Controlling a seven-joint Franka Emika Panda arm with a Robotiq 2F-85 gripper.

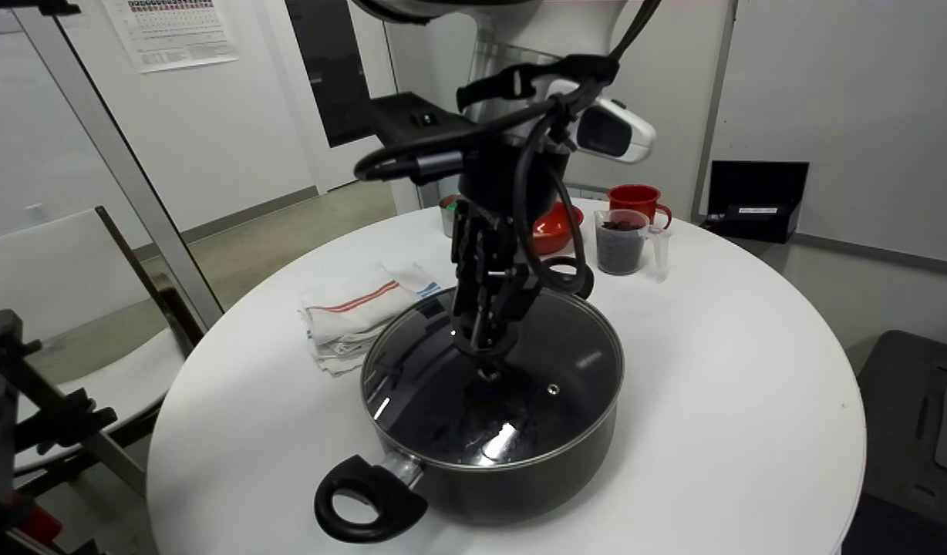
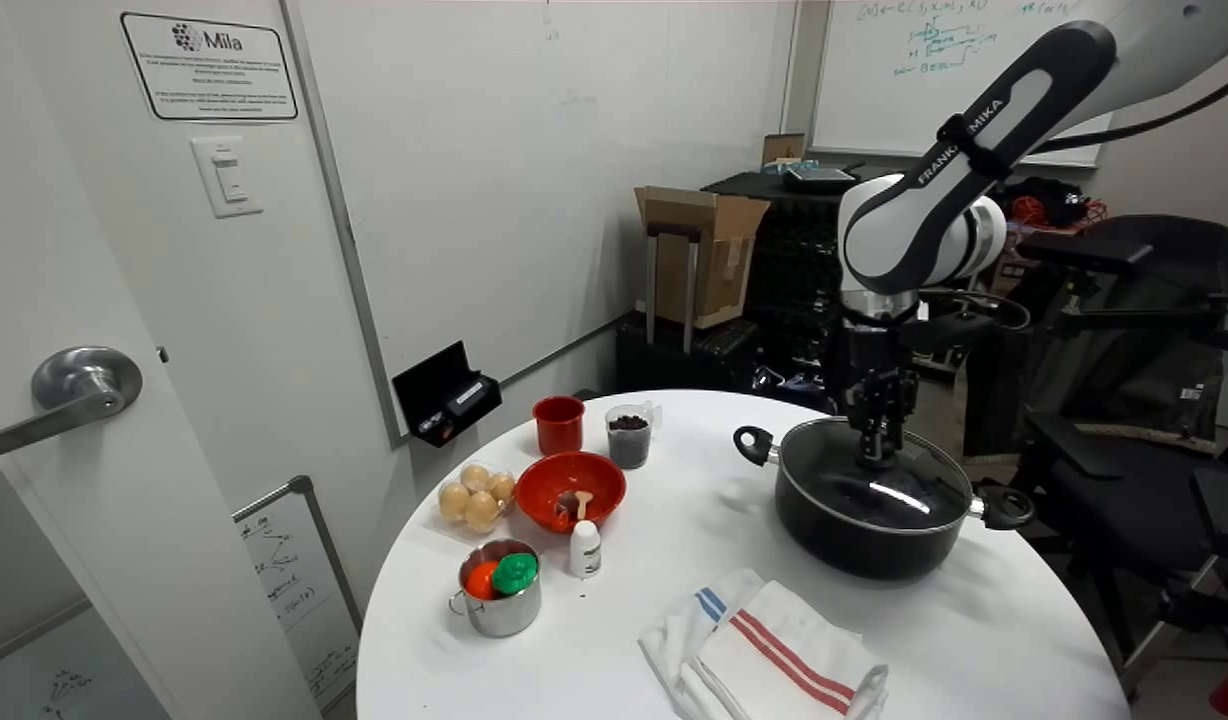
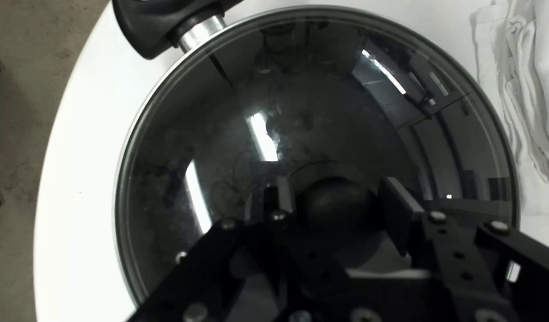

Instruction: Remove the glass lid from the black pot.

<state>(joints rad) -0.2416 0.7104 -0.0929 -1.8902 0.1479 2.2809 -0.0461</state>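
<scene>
The black pot point(image 1: 520, 493) stands on the round white table, with its two loop handles out to the sides; it also shows in an exterior view point(image 2: 864, 545). The glass lid point(image 1: 574, 424) sits flat on its rim, also seen in an exterior view point(image 2: 909, 505) and filling much of the wrist view point(image 3: 310, 98). My gripper point(image 3: 336, 201) points down at the lid's middle, with a finger on each side of the dark round knob point(image 3: 337, 190); it looks shut on the knob. The gripper shows in both exterior views point(image 1: 485, 335) point(image 2: 880, 450), where it hides most of the knob.
A folded towel point(image 2: 789, 655) lies beside the pot. Further off stand a red bowl point(image 2: 571, 480), measuring cup point(image 2: 629, 445), red mug point(image 2: 559, 425), metal cup point(image 2: 504, 605), white bottle point(image 2: 585, 550) and egg pack point(image 2: 477, 497). The table edge point(image 3: 62, 107) is near the pot.
</scene>
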